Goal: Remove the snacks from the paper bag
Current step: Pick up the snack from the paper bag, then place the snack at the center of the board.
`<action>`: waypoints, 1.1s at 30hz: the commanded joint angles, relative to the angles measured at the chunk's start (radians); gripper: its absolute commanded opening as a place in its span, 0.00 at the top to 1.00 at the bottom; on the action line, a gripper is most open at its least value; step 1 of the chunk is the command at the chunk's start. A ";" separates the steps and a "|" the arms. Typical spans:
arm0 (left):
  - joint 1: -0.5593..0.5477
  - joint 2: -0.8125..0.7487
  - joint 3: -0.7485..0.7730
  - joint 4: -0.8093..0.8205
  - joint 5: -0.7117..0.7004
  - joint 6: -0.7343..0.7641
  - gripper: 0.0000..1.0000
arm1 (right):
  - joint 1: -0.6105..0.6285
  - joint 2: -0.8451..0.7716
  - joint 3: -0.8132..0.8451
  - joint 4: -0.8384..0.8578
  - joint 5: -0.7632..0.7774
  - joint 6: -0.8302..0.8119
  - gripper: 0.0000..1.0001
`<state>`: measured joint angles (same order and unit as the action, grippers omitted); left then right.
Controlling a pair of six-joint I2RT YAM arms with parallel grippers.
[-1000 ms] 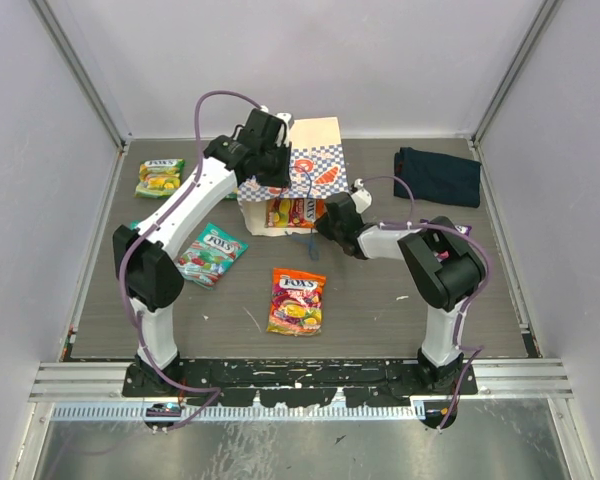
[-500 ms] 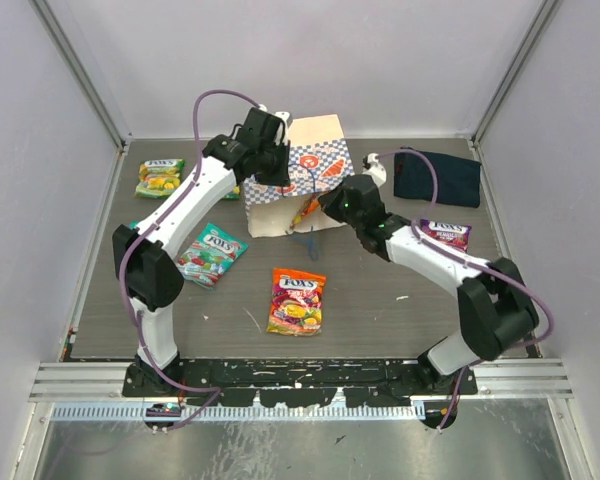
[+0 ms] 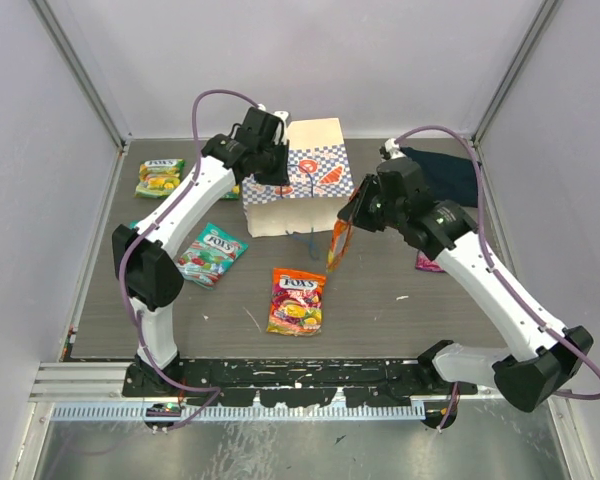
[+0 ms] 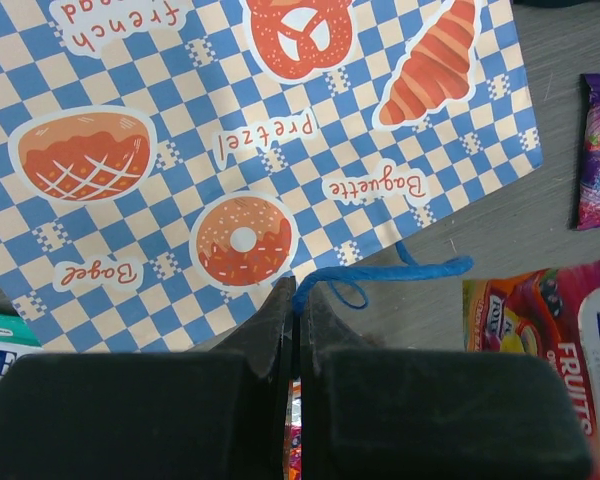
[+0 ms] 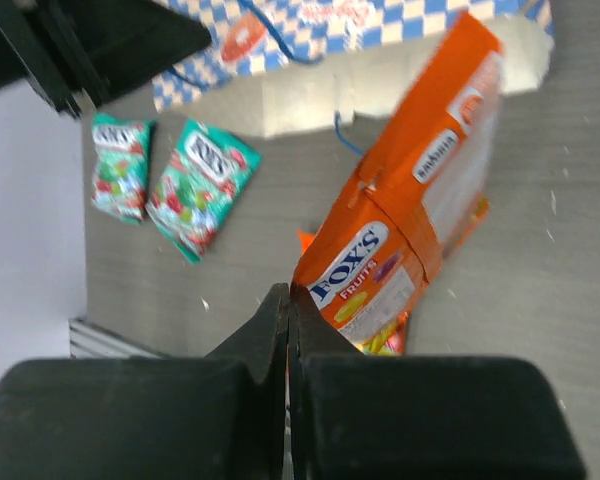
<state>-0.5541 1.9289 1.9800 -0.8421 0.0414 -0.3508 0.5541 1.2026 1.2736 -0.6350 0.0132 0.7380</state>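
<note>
The paper bag (image 3: 295, 190) lies on its side at the back middle of the table, lifted by its blue cord handle (image 4: 380, 275). My left gripper (image 3: 278, 170) (image 4: 296, 298) is shut on that cord, right above the checkered band (image 4: 280, 130). To the bag's right, my right gripper (image 3: 353, 218) (image 5: 291, 290) is shut on the corner of an orange snack packet (image 3: 339, 245) (image 5: 420, 200), which hangs tilted above the table. Other snacks lie loose: a green one (image 3: 160, 177), a teal one (image 3: 212, 253), an orange one (image 3: 297, 300) and a purple one (image 3: 427, 262), half hidden by the right arm.
A dark navy folded cloth (image 3: 450, 175) lies at the back right. Two teal packets (image 5: 195, 185) (image 5: 120, 165) lie left of the bag in the right wrist view. Grey walls close in both sides and the back.
My right arm has swung up and to the right, away from the bag's mouth, pulling the orange packet out with it. The left gripper has kept its hold and the bag still lies on its side.
</note>
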 commanded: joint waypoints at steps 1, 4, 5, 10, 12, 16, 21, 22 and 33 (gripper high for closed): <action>0.006 -0.016 0.050 0.027 0.004 0.019 1.00 | 0.002 0.022 0.159 -0.429 -0.106 -0.068 0.99; 0.007 -0.026 0.041 0.022 -0.003 0.024 1.00 | 0.002 0.037 0.232 -0.609 -0.155 -0.105 0.99; 0.007 -0.033 0.034 0.023 -0.005 0.024 1.00 | 0.002 0.045 0.256 -0.687 -0.171 -0.122 0.99; 0.005 -0.074 -0.031 0.046 -0.015 0.020 1.00 | 0.003 0.023 0.253 -0.827 -0.250 -0.117 0.99; 0.006 -0.090 -0.055 0.053 -0.021 0.018 1.00 | 0.006 -0.001 0.203 -0.827 -0.277 -0.084 0.99; 0.006 -0.116 -0.100 0.072 -0.028 0.009 1.00 | 0.007 -0.006 0.067 -0.818 -0.238 -0.094 0.99; 0.006 -0.130 -0.129 0.076 -0.027 0.003 1.00 | 0.007 0.055 -0.026 -0.678 -0.255 -0.134 0.99; 0.006 -0.135 -0.136 0.076 -0.028 0.004 1.00 | 0.007 0.071 -0.015 -0.658 -0.264 -0.138 0.99; 0.006 -0.161 -0.178 0.088 -0.039 -0.008 1.00 | -0.023 0.182 -0.068 -0.616 -0.125 -0.272 0.99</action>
<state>-0.5541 1.8202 1.8050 -0.7963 0.0120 -0.3523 0.5537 1.3727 1.2350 -1.2602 -0.2199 0.5529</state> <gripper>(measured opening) 0.010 0.034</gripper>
